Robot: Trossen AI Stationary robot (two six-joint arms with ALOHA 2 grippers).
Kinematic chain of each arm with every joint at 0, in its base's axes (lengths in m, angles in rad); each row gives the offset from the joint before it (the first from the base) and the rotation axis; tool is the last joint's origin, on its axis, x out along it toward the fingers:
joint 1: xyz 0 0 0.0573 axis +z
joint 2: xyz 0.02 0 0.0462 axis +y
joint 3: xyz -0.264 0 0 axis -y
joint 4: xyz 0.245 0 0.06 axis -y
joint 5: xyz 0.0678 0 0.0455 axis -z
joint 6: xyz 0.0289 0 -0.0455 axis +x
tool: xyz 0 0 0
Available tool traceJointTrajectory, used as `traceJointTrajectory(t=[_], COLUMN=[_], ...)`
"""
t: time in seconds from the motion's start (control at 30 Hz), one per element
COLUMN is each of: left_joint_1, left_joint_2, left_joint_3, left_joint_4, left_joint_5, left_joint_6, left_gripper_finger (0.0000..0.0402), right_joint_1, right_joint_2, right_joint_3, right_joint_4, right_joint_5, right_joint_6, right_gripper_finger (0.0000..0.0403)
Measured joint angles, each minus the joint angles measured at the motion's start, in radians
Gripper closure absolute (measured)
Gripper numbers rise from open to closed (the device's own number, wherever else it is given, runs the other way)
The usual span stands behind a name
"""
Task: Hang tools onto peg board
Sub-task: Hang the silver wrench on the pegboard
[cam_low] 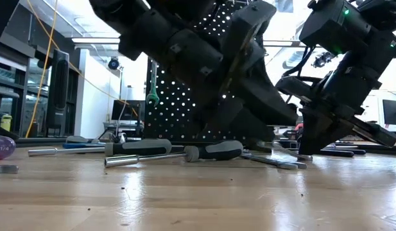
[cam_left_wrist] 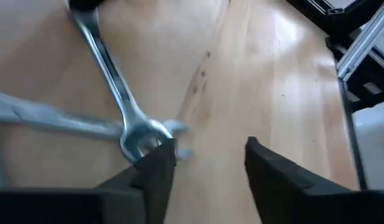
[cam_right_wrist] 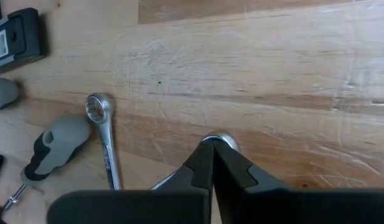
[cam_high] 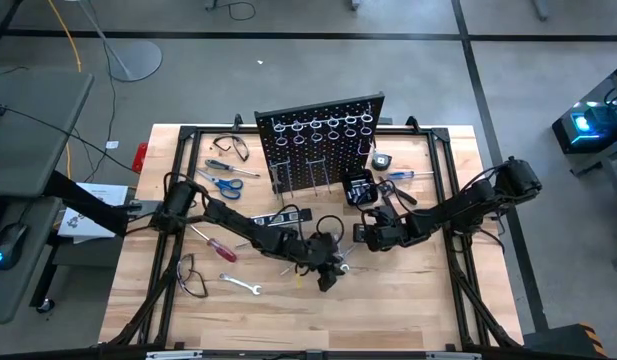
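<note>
The black peg board [cam_high: 323, 150] stands upright at the table's far middle, with silver rings along its top. My left gripper [cam_left_wrist: 207, 158] is open, low over the table near its middle [cam_high: 330, 278]. One finger stands at the open end of a silver wrench [cam_left_wrist: 140, 138], which crosses a second wrench [cam_left_wrist: 48, 118]. My right gripper [cam_right_wrist: 213, 158] [cam_high: 368, 238] is shut on another silver wrench [cam_right_wrist: 220, 139] at table level, just right of the left gripper. A ring-end wrench [cam_right_wrist: 101, 118] and a grey-handled screwdriver [cam_right_wrist: 55, 143] lie flat beside it. My left gripper has one fingertip [cam_left_wrist: 163, 155] right at the wrench's open end; I cannot tell whether it touches. My right gripper pinches a silver wrench between its two shut fingers, close to its rounded end [cam_right_wrist: 220, 138], which shows just past the fingertips. The fingers slant down from above. The wrench seems to lie low on the table.
On the left of the table lie a red-handled screwdriver [cam_high: 213, 243], blue scissors [cam_high: 223, 182], a wrench [cam_high: 243, 285] and clear glasses [cam_high: 193, 280]. A small black box [cam_high: 358, 188] and a blue screwdriver [cam_high: 403, 175] lie by the board's right foot. Bare wood lies along the near edge.
</note>
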Motion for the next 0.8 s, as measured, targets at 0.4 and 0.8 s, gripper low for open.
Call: traceJointTrajectory(t=[0.4, 0.8], left_joint_1=[0.052, 0.113], left_joint_2=[-0.006, 0.009], left_joint_3=[0.068, 0.069], left_joint_4=[-0.252, -0.204], left_joint_5=[-0.095, 0.083], left_joint_6=[0.181, 0.020], left_gripper_finger=[0.0151, 0.0151], right_joint_1=[0.000, 0.000], right_joint_2=[0.001, 0.003], right_joint_3=[-0.002, -0.003], right_joint_4=[0.013, 0.023], right_joint_5=[0.014, 0.019], right_joint_6=[-0.031, -0.058], right_gripper_finger=[0.0403, 0.0403])
